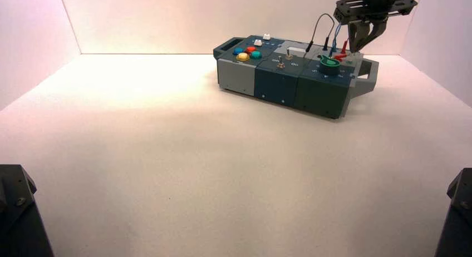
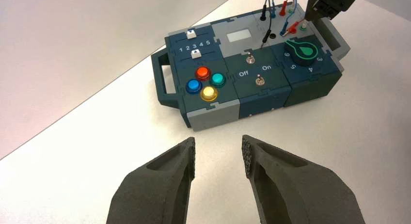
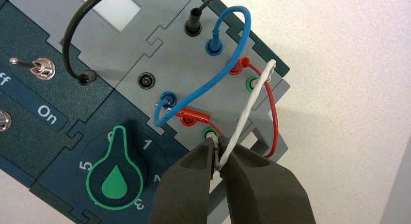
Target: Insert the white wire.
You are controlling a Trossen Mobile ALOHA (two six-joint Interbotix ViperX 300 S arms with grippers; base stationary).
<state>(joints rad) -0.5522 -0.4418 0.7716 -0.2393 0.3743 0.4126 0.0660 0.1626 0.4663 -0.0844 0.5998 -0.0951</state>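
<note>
The white wire [image 3: 246,113] runs from a far green socket [image 3: 252,83] in a narrow loop down to my right gripper [image 3: 216,145]. The right gripper is shut on the wire's plug end, and the plug's tip sits at the near green socket [image 3: 210,134], next to the green knob [image 3: 115,173]. In the high view the right gripper [image 1: 359,43] hangs over the wire end of the box [image 1: 278,87]. My left gripper [image 2: 219,151] is open and empty, held above the table in front of the box's button end [image 2: 206,82].
A blue wire [image 3: 233,64], a red looped wire [image 3: 274,112] and a black wire [image 3: 71,30] arch over the same panel. One empty black socket [image 3: 145,80] lies nearby. Toggle switches [image 3: 41,68] and sliders [image 2: 191,34] sit farther along. White walls enclose the table.
</note>
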